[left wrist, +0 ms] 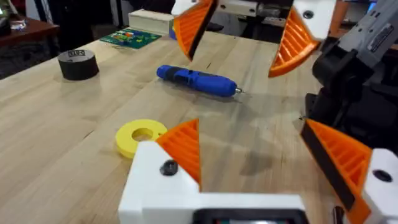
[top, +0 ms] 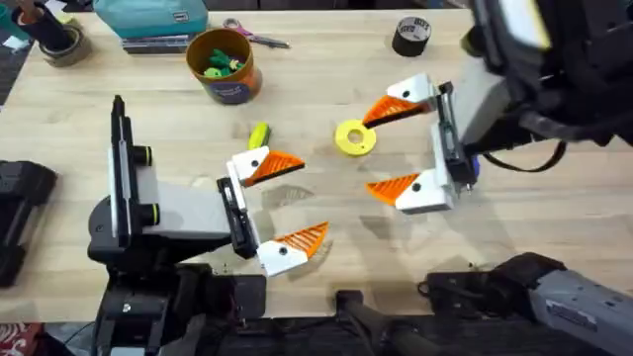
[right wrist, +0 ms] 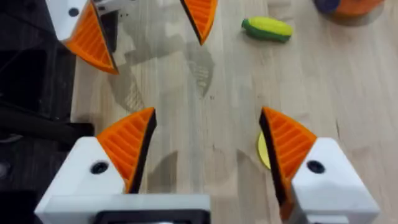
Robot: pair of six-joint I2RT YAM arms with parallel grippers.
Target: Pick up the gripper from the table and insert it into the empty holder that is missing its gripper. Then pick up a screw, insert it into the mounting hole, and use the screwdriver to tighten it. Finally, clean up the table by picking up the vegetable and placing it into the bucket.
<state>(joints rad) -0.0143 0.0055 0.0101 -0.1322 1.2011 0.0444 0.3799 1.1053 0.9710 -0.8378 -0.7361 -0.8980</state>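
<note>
A light wooden table [top: 554, 213] with butcher-block seams is seen carrying the things. Between the left gripper [top: 280, 205] and the right gripper [top: 396, 148], a yellow disc [top: 355, 137] with a hole is laid flat. The vegetable [top: 259, 134] is placed just beyond the left gripper, and the bucket [top: 224, 65] farther beyond it. The screwdriver [left wrist: 196, 80] is laid under the right gripper. A black tape roll [top: 411, 36] is set well beyond the right gripper, and scissors [top: 252, 35] near the bucket.

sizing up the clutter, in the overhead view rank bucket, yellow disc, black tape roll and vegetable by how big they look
1. bucket
2. yellow disc and black tape roll: look alike, unranked
3. vegetable
</note>
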